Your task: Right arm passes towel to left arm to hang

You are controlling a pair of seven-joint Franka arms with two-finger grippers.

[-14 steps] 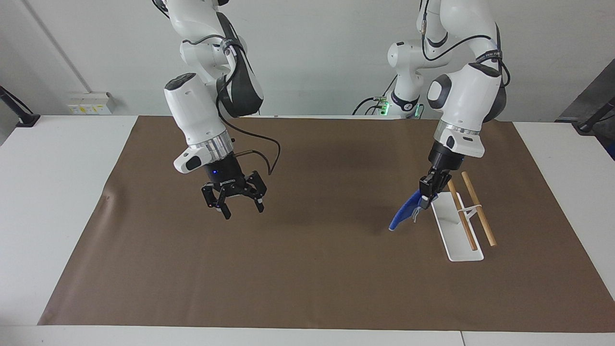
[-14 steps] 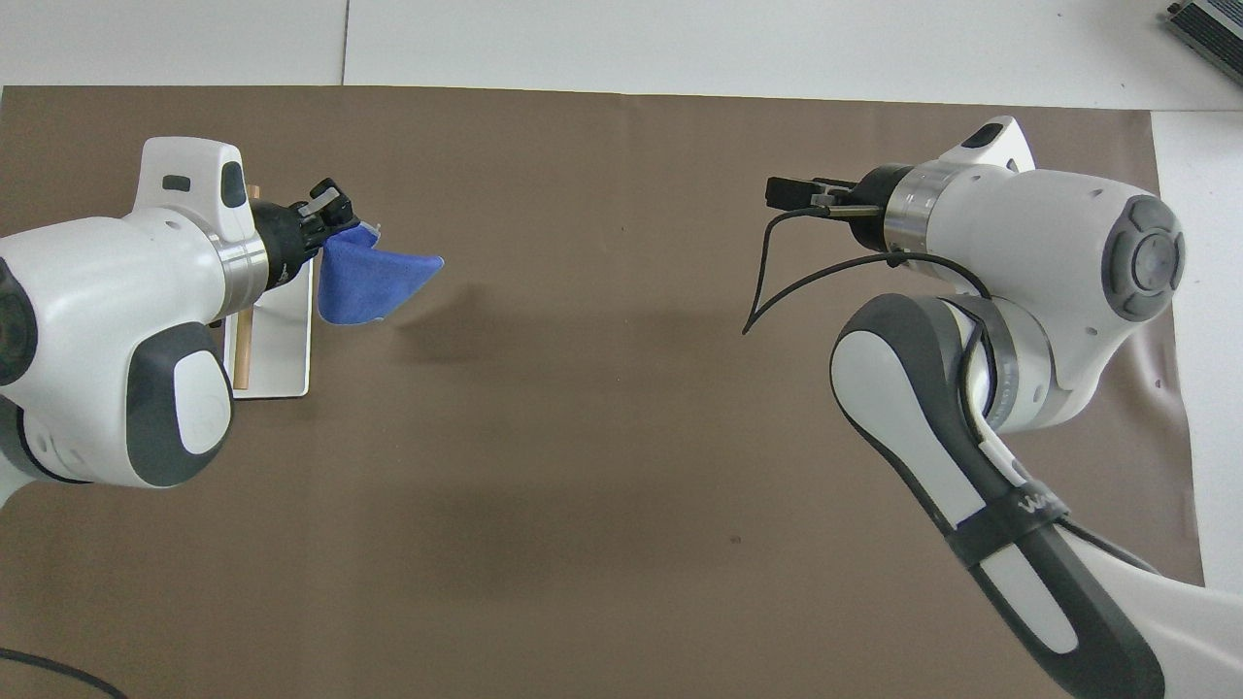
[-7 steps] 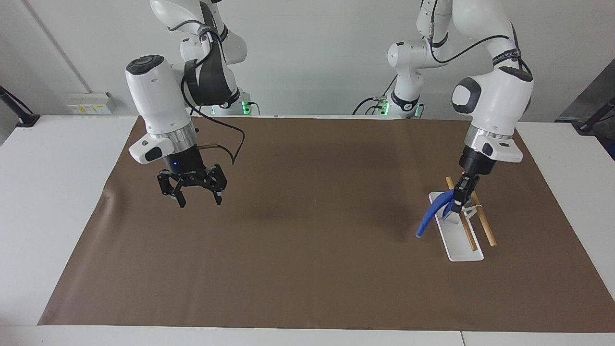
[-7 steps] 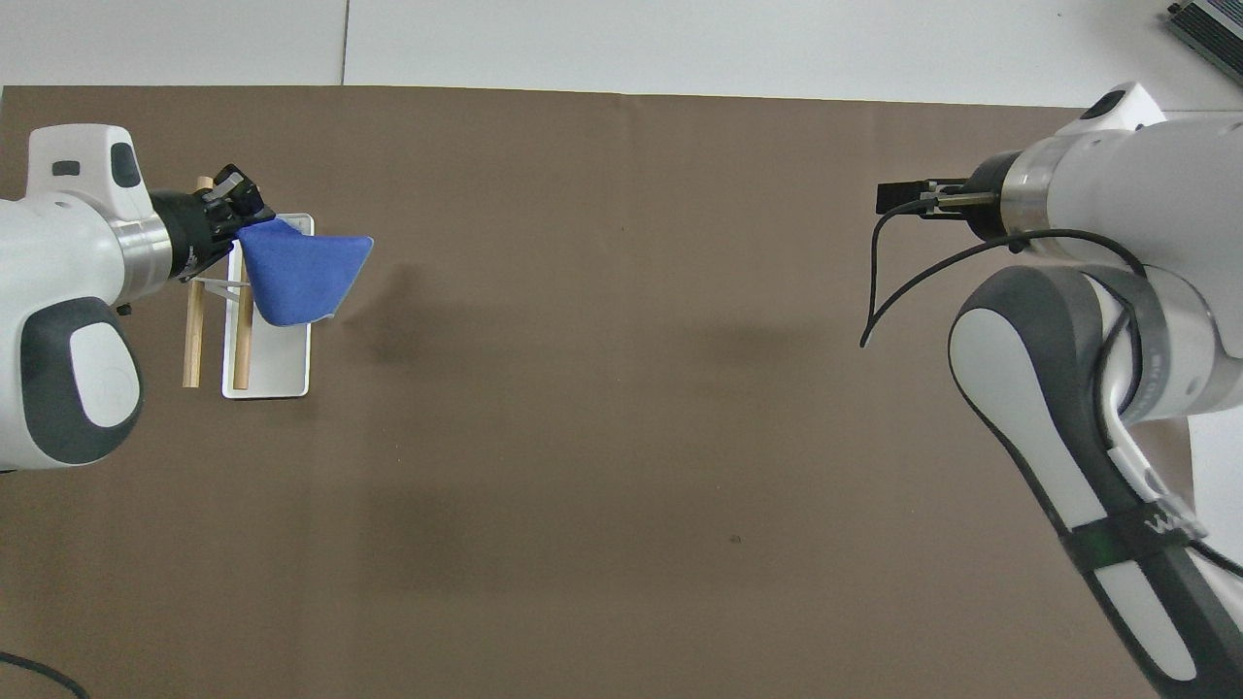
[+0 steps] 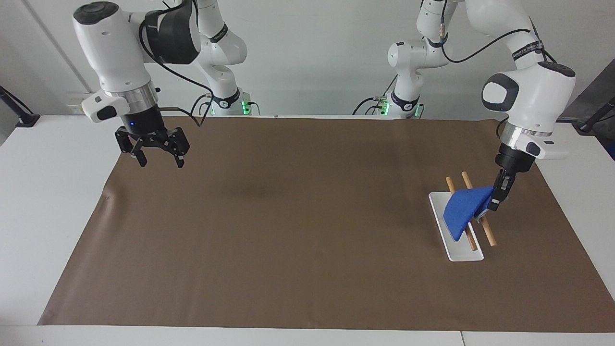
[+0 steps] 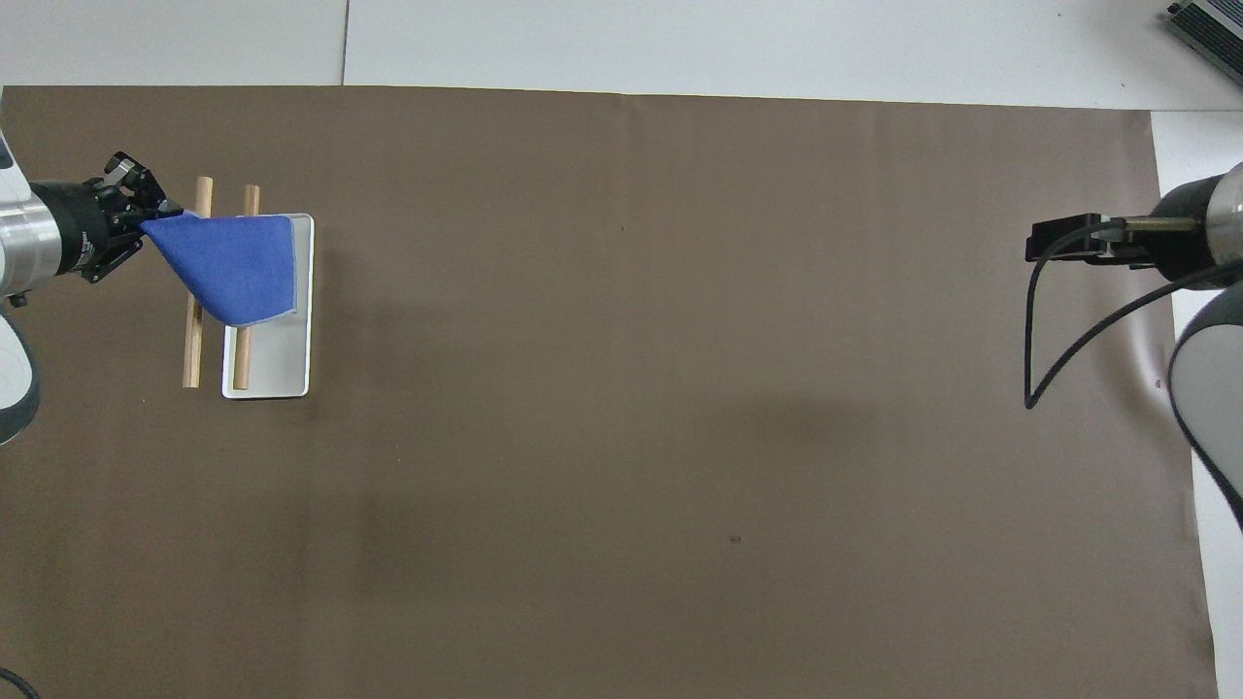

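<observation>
My left gripper (image 5: 497, 198) is shut on one corner of the blue towel (image 5: 462, 211). It holds the corner just past the outer wooden rod (image 5: 488, 235), on the rack's side toward the left arm's end of the table. The towel spreads from the gripper across both rods down to the rack's white base (image 5: 462, 253). The overhead view shows the left gripper (image 6: 136, 216), the towel (image 6: 238, 267) and the rods (image 6: 193, 354) the same way. My right gripper (image 5: 161, 161) is open and empty, raised over the mat's corner at the right arm's end; it also shows in the overhead view (image 6: 1058, 243).
A brown mat (image 5: 298, 226) covers most of the white table (image 5: 43, 192). The rack's white base (image 6: 286, 364) lies on the mat toward the left arm's end. A black cable (image 6: 1031, 340) hangs from the right wrist.
My left gripper has carried the towel over the rack toward the left arm's end, and the towel now spreads across both rods. The right arm has drawn back and up toward its end, still open.
</observation>
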